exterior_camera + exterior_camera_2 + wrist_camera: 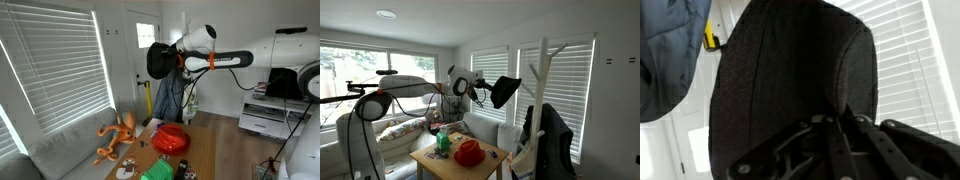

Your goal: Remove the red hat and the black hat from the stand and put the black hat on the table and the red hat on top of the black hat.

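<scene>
While my tool was clamped on the black hat, high and clear of the stand, with the red hat already on the desk, I judged that lowering the black one beside it came next.

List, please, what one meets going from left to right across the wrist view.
jacket → black hat → blinds
</scene>
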Controlling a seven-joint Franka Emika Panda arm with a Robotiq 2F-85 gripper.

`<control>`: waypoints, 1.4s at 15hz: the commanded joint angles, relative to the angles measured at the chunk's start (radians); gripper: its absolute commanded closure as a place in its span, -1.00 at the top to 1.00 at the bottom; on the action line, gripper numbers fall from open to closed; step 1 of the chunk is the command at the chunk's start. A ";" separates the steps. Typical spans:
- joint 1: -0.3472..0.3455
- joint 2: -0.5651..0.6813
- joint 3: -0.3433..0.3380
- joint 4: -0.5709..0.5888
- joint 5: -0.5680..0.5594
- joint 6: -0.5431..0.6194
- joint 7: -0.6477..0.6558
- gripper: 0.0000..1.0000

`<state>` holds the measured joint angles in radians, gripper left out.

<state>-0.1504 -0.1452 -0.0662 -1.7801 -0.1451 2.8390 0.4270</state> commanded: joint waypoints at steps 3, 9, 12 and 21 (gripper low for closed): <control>0.116 -0.070 -0.065 -0.020 0.418 -0.209 -0.242 -0.96; 0.116 -0.136 -0.159 -0.040 0.718 -0.610 -0.444 -0.96; 0.109 -0.154 -0.213 -0.077 0.838 -0.779 -0.550 -0.96; 0.009 -0.068 -0.306 -0.156 0.953 -1.266 -0.783 -0.96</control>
<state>-0.0921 -0.2530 -0.3644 -1.9324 0.8177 1.6858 -0.3173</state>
